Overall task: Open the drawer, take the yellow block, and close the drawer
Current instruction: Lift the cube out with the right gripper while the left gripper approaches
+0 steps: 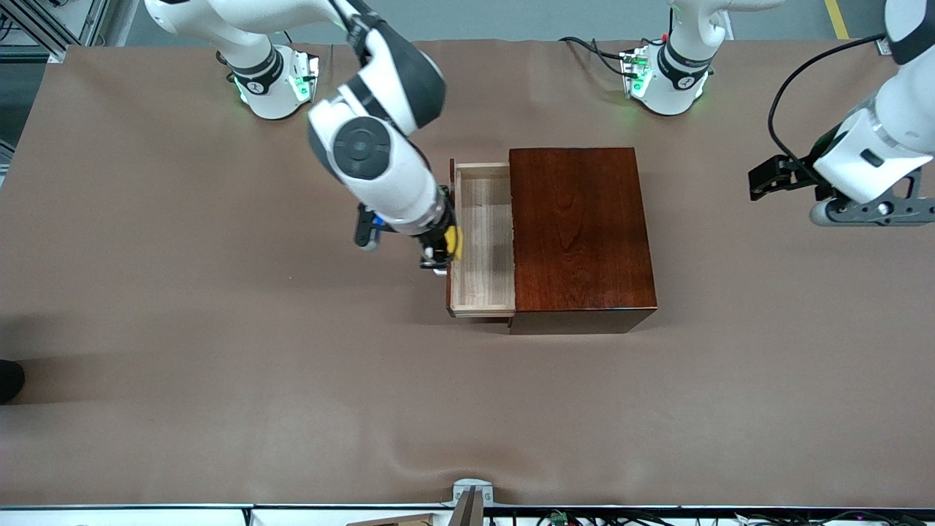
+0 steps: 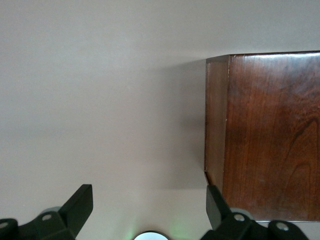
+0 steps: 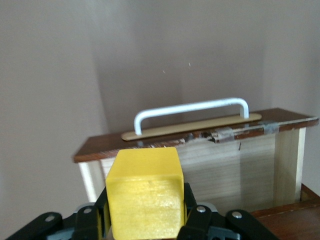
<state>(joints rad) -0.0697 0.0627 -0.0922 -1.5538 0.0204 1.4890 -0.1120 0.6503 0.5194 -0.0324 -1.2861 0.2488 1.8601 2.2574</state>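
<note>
Brown cloth covers the surface [image 1: 219, 351]. Step in hand: the block is taken and the drawer [image 1: 482, 241] stands pulled out at nine o'clock of the wooden box [image 1: 581, 234], not yet closed. The right tool [image 1: 444, 252] grips the yellow block [image 1: 454, 242] over the drawer's front edge; next, the front must be pushed inward. The left tool [image 1: 785, 177] waits open by the box's three-o'clock side. Only the right wrist view shows the whole white handle [image 3: 192, 112].
</note>
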